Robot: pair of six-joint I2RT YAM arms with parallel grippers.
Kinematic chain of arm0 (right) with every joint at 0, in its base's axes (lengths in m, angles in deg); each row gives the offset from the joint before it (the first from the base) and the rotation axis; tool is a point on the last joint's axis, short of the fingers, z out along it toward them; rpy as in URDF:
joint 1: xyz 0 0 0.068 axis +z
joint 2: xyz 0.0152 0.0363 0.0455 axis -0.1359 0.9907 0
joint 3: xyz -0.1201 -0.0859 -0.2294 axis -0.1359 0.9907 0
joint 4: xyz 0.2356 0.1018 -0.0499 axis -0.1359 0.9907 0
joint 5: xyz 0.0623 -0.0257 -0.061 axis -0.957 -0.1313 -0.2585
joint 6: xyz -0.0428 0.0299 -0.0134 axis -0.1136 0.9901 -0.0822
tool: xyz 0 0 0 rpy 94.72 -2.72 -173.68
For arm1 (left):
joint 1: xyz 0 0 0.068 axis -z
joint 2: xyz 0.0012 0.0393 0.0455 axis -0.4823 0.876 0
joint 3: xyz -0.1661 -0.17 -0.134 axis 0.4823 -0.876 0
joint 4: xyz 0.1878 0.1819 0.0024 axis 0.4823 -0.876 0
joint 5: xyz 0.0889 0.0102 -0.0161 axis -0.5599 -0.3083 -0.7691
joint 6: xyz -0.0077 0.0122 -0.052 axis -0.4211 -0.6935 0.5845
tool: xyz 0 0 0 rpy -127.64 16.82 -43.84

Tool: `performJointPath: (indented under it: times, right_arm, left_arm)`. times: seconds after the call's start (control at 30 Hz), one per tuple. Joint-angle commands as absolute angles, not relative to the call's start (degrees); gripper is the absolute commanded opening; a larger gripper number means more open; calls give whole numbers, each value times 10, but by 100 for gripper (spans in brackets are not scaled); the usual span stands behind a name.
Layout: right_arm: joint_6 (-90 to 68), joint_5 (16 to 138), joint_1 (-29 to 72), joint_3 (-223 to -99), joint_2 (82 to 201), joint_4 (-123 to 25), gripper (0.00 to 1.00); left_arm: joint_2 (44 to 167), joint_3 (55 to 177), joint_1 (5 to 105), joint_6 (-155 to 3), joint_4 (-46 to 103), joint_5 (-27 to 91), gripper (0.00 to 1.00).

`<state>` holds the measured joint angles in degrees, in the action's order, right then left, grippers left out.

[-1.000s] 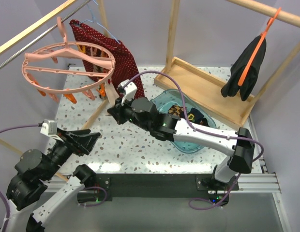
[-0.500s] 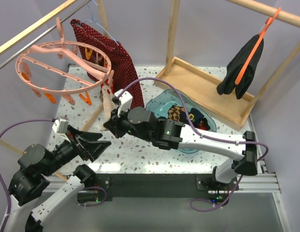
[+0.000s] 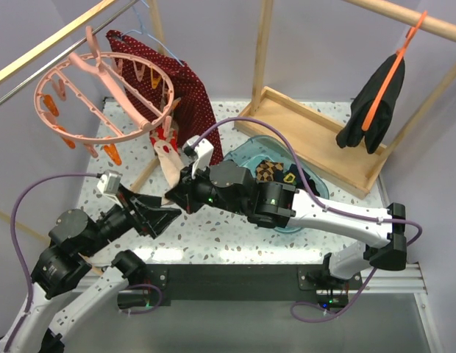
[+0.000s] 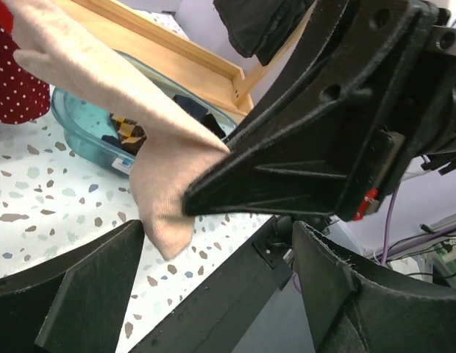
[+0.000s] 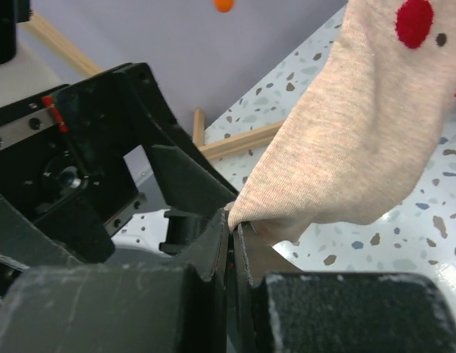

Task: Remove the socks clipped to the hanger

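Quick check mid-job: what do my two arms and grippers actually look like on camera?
The left arm and right arm match: rounded black joints joined by white links. The left gripper and right gripper are matt black and wedge-shaped, each with a small white camera box behind it. A purple cable loops to each wrist. Small green lights glow on the right arm.

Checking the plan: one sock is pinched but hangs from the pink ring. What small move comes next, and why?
Probably a short move by the left claw, toward the sock. The right claw is shut on the lower end of the sock, the sock's top looks clipped to the hanger, and the left claw stands open beside it.
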<state>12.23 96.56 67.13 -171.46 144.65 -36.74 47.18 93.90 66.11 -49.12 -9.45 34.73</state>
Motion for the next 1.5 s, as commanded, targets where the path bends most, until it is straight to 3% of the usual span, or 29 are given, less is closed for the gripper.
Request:
performJointPath:
  times: [0.0,0.13,0.23,0.27,0.43,0.47,0.53,0.63,0.67,0.9,1.03,1.23,1.3,1.47]
  right_arm:
    - [151,912,672,-1714,1429,-374,0]
    - [166,884,671,-1708,1422,-387,0]
    - [171,878,672,-1711,1422,-390,0]
    - [171,879,671,-1712,1422,-391,0]
    - [176,870,670,-1715,1423,-394,0]
    - [178,864,669,-1717,1424,-391,0]
    - [181,856,671,-1718,1428,-391,0]
    - [184,854,669,-1720,1433,-389,1]
    - [184,853,670,-1722,1435,-385,6]
    - [172,841,637,-1735,1451,-359,31]
    - [163,792,558,-1735,1451,-358,45]
    - [85,730,483,-1766,1480,-392,80]
    - [71,706,461,-1787,1502,-404,85]
    - [90,569,406,-1814,1557,-496,86]
  left_arm:
    - [492,938,664,-489,-54,350,87]
    - [493,958,664,-518,-86,313,87]
    - [502,962,664,-533,-100,305,77]
    - [505,963,664,-535,-104,305,69]
    - [503,961,664,-536,-114,263,59]
    - [501,963,665,-536,-114,255,49]
    - [496,961,664,-530,-114,240,39]
    - [494,961,664,-525,-125,203,5]
    - [495,963,664,-524,-129,191,0]
    - [487,967,664,-522,-147,188,0]
    - [483,972,664,-524,-156,192,0]
    - [482,976,664,-527,-152,216,0]
    - [483,973,664,-524,-144,231,0]
    - [480,967,665,-521,-119,289,0]
